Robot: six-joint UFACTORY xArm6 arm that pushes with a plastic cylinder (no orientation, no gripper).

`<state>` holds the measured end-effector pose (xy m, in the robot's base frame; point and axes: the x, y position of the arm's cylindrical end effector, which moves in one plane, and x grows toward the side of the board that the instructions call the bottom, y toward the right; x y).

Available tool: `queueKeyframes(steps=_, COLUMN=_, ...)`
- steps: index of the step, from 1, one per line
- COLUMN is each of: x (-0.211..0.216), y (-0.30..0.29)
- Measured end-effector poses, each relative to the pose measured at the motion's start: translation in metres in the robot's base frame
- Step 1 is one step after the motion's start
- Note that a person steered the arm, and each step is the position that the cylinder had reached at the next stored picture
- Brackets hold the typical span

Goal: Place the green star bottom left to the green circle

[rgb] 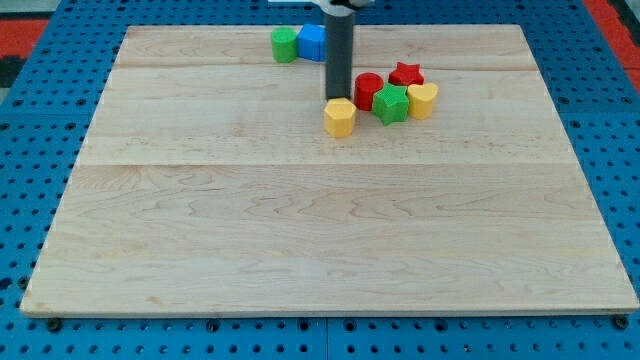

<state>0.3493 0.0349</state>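
Note:
The green star (391, 104) sits near the view's top, right of centre, packed between a red cylinder (368, 90), a red star (406, 74) and a yellow heart (423, 100). The green circle (285, 44) stands at the view's top edge of the board, touching a blue block (313, 42) on its right. My tip (338, 99) is at the end of the dark rod, just behind a yellow hexagon (340, 117) and left of the red cylinder. The tip is about 50 px left of the green star and does not touch it.
The wooden board (320, 220) lies on a blue pegboard table (20, 120). The rod comes down from the view's top centre and partly hides the blue block.

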Motion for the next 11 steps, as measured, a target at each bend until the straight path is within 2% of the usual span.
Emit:
queueKeyframes(steps=3, x=0.073, y=0.063)
queueKeyframes(steps=4, x=0.041, y=0.087)
queueKeyframes(steps=5, x=0.011, y=0.087)
queueKeyframes(steps=7, x=0.016, y=-0.028)
queueKeyframes(steps=11, x=0.016, y=-0.039)
